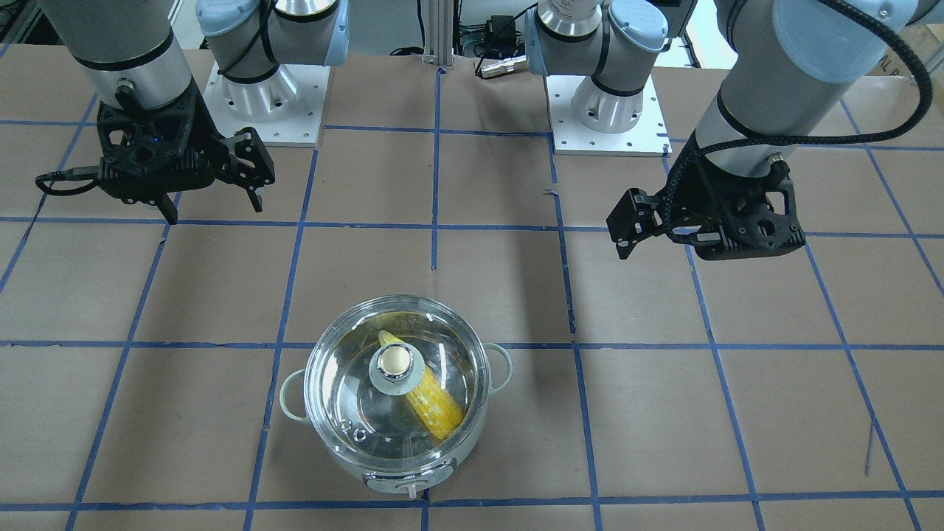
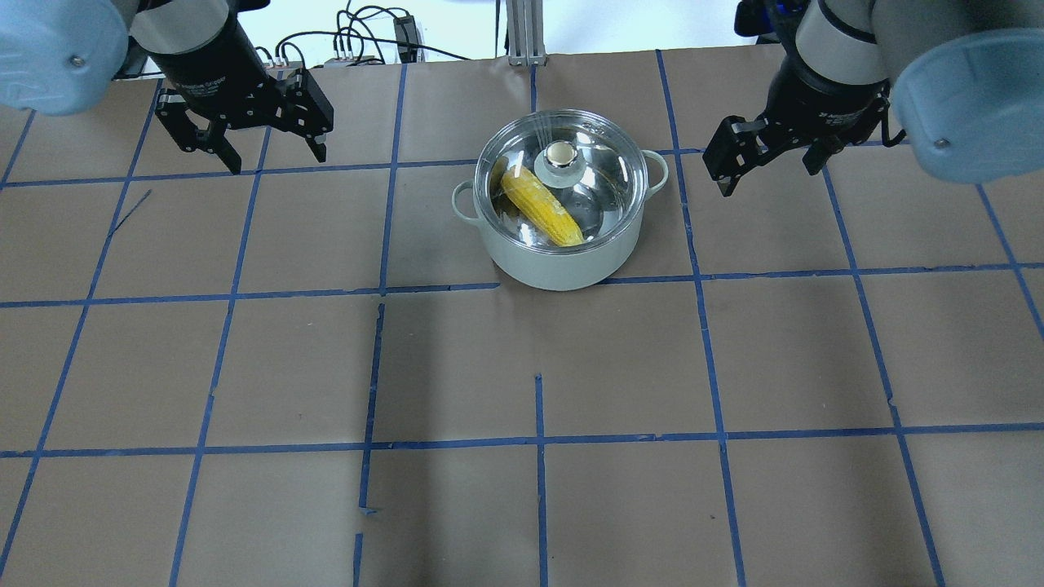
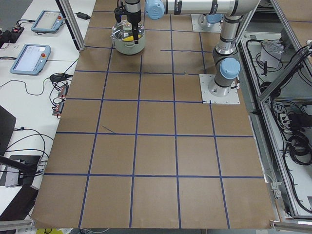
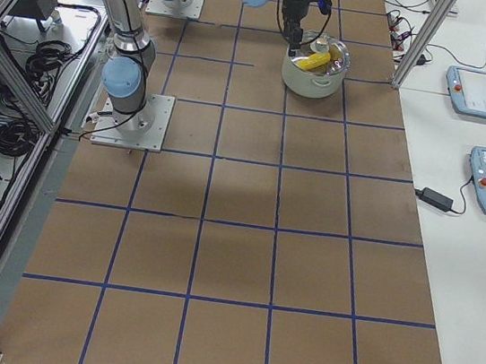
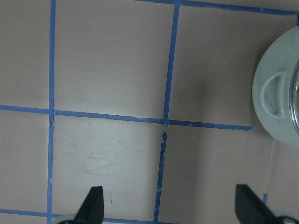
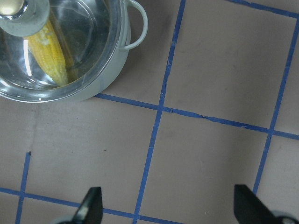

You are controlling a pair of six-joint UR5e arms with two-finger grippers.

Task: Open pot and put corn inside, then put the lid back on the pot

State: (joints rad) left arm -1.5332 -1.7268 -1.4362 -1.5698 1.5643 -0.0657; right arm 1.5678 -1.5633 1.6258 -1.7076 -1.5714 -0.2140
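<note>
Left gripper (image 1: pixel 640 221) and right gripper (image 1: pixel 214 200) hang raised on either side in the front-facing view, both empty and well apart from the pot (image 1: pixel 413 483). The corn (image 1: pixel 435 407) lies inside under the glass lid (image 1: pixel 346 398), which looks seated, so the task reads as done. Overhead, both sets of fingers are spread on nothing, and the small white lettering on each wrist body is too small to read. The likeliest trouble, as a judgement only, is the lid resting slightly off its rim or propped by the corn's tip near the knob (image 2: pixel 559 153), so that a bump would slide it; the pictures cannot settle this. The side views show the pot at the far end, and teach pendants (image 3: pixel 30 58) beside the table (image 3: pixel 156 146) with no legible text on their screens. Left wrist view: fingertips (image 5: pixel 93 205) wide apart, a loop handle (image 5: pixel 273 91) at the edge. Right wrist view: equally wide — the loop handle (image 6: pixel 135 28) there is what a low sweep could catch.
</note>
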